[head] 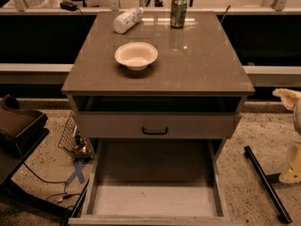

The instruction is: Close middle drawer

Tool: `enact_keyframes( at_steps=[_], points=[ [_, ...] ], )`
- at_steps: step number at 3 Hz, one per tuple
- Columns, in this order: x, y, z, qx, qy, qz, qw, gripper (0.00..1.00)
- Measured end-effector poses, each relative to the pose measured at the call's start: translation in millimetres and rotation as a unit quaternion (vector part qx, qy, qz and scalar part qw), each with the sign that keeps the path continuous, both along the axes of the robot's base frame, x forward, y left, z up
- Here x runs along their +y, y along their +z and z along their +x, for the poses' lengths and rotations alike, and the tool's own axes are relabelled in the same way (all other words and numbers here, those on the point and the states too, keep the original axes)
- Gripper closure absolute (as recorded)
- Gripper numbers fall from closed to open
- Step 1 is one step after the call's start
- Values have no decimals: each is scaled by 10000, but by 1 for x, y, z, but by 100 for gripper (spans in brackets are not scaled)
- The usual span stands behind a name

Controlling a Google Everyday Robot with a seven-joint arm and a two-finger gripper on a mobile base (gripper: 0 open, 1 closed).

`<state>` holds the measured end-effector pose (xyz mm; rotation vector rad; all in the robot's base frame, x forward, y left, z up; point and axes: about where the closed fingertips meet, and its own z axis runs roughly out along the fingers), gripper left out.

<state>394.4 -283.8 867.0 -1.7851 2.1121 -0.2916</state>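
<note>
As it juts open toward the camera, middle drawer [155, 201] sits below the cabinet, long axis left-right, green can [178, 11] label unreadable, apparent gripper [288, 98] at right edge, grip state unclear.

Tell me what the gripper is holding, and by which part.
Nothing that shows. The gripper sits at the right edge of the view, apart from the cabinet, and the open middle drawer is untouched.
</note>
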Motion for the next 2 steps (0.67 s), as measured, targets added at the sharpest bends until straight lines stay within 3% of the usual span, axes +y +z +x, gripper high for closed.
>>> enact_keyframes(
  at_steps=[1, 2],
  points=[
    [-7, -22, -4, 282, 10, -138, 9995, 0],
    [-5, -22, -1, 296, 28, -83, 9995, 0]
  ],
)
